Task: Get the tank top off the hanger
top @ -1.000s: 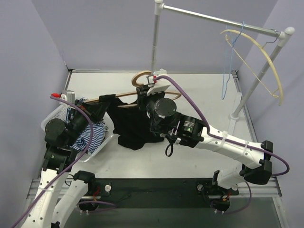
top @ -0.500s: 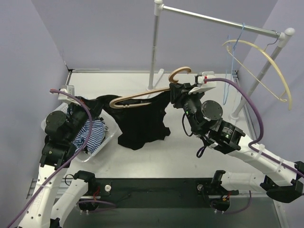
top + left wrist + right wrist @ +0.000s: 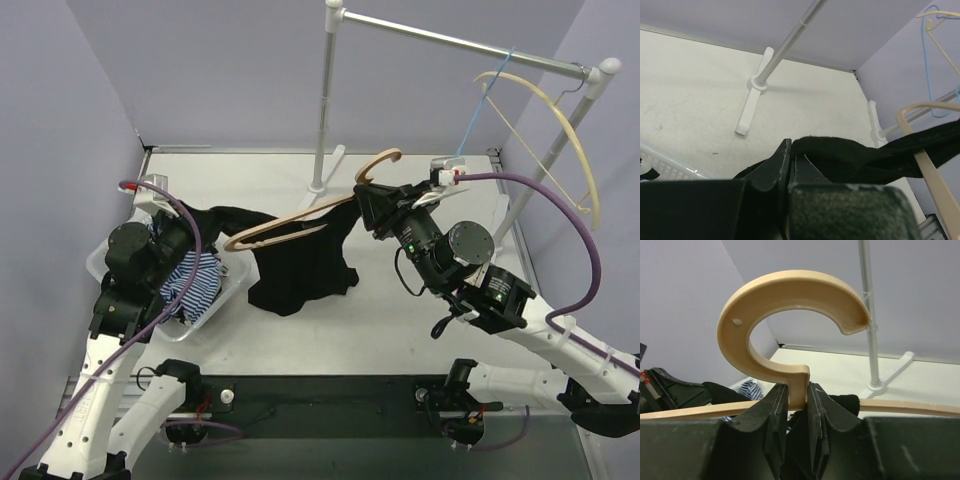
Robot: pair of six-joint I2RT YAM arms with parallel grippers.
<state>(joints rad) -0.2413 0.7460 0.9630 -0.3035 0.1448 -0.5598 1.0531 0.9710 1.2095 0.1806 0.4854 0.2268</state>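
R gripper point(image 3: 793, 390) first: jaws shut tight on the neck of the tan, smooth plastic-looking hanger point(image 3: 790, 282), just under its big round hook. My pads point(image 3: 775, 405) press it from both sides. The R wrist cam shows that clamp clearly. The top cam only shows the R gripper point(image 3: 368, 200) at the hook end, w/ the hanger point(image 3: 290, 222) held tilted above the white tabletop point(image 3: 250, 180).

L gripper point(image 3: 790, 165): closed on a strap of the black fabric tank top point(image 3: 855, 160). The cloth comes straight out from between the fingertips and runs off to the R, crossing the tan hanger bar. From the top cam the L gripper point(image 3: 178, 222) sits over the white plastic lattice basket point(image 3: 235, 285), but the pinch itself can't be made out there.

Tank top point(image 3: 300, 265) per top cam: stretched between both grippers, strap end at my L side, bunched up by the R gripper. Its body hangs down and its lower edge is on the table beside the basket. One hanger arm shows bare tan across the fabric.

In the basket there's a blue-and-white striped cloth point(image 3: 200, 285). The R wrist cam catches only a scrap of it.

Behind is the white metal clothes rail point(image 3: 460, 42). A cream curved hanger point(image 3: 560, 110) and a thin blue wire hanger point(image 3: 478, 140) hang near its R end.
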